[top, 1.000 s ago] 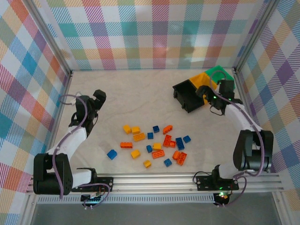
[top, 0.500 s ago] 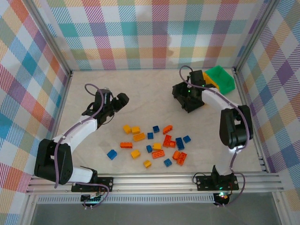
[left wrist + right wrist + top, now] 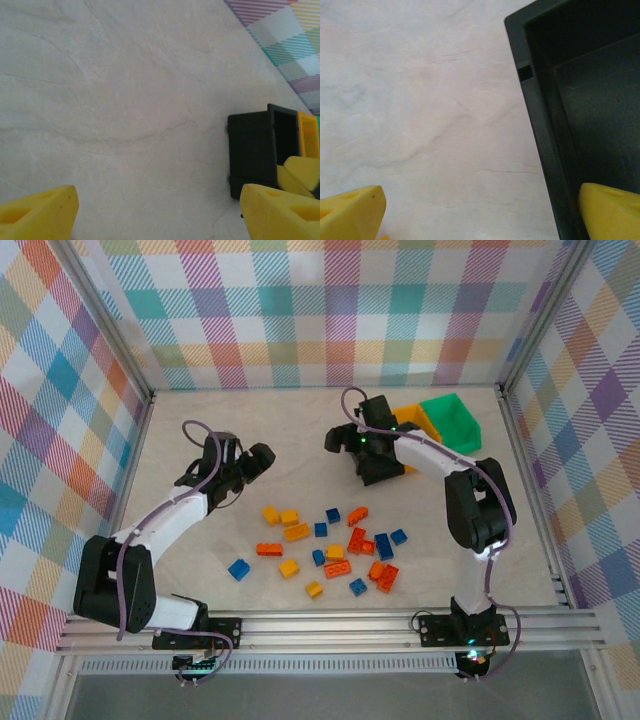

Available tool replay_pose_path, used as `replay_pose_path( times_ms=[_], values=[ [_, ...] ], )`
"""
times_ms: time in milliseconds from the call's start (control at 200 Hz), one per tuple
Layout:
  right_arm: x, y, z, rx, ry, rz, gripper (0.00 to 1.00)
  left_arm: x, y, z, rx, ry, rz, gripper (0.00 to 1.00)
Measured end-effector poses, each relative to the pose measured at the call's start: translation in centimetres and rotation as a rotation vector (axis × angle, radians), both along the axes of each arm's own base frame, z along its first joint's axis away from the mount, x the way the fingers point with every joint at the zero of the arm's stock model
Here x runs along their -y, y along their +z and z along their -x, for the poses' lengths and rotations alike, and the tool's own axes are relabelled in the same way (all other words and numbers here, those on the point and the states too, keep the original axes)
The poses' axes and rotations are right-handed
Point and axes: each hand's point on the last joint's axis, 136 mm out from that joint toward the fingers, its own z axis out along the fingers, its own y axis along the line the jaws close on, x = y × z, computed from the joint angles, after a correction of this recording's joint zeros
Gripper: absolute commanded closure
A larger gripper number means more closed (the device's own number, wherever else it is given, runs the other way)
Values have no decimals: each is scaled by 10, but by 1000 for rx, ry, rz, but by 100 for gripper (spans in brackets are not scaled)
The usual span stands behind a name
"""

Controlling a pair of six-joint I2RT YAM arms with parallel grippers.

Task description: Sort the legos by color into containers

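Top view: the legos (image 3: 335, 551) lie loose on the table (image 3: 250, 420) in one scatter at near centre, between the two arms. It holds yellow bricks (image 3: 271, 514), orange-red bricks (image 3: 268, 549) and blue bricks (image 3: 238, 569). Some touch in the right half of the scatter, most of the others lie singly. None is seen in a bin, though the bin interiors are partly hidden by the right arm.

The containers sit far right of centre, joined in a slanted row. The black bin (image 3: 378, 470) is nearest the scatter, then the orange-yellow bin (image 3: 410, 420), and the green bin (image 3: 450, 422) is toward the far right corner.

The left gripper (image 3: 258, 456) hangs over bare table behind the left part of the scatter, apart from every brick. In the left wrist view the left gripper (image 3: 157, 210) has its yellow fingertips (image 3: 37, 210) spread wide with nothing between them. The black bin (image 3: 252, 150) and the orange-yellow bin (image 3: 307, 135) lie ahead at the right edge.

The right gripper (image 3: 352, 443) is at the black bin's left end. In the right wrist view the right gripper (image 3: 480, 212) is spread wide. One fingertip (image 3: 350, 210) is over the table, the other is over the black bin (image 3: 590, 100), and the bin wall runs between them. Whether either finger touches the wall cannot be told. It holds nothing.
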Motion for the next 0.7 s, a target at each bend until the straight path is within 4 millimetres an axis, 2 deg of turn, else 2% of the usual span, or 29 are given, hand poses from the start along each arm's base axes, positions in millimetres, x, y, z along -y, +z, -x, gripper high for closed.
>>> replay_pose_path(
  times_ms=[65, 130, 310, 385, 495, 610, 700],
  values=[
    [-1, 7, 1, 14, -11, -15, 1, 8, -7, -4, -21, -19, -4, 18],
    [10, 17, 5, 34, -48, -5, 1, 27, -11, -10, -36, -56, -12, 19],
    [71, 59, 21, 125, -221, 64, 1, 103, -6, -36, -22, -174, -54, 24],
    [92, 70, 29, 160, -280, 86, 1, 134, -2, -48, -7, -201, -77, 26],
    [121, 64, 45, 157, -347, 127, 1, 172, -4, -63, 6, -221, -115, 26],
    [138, 44, 61, 115, -379, 159, 0, 200, -15, -73, -3, -227, -175, 27],
    [149, 32, 70, 88, -396, 177, 0, 220, -24, -77, -10, -240, -235, 31]
  ],
)
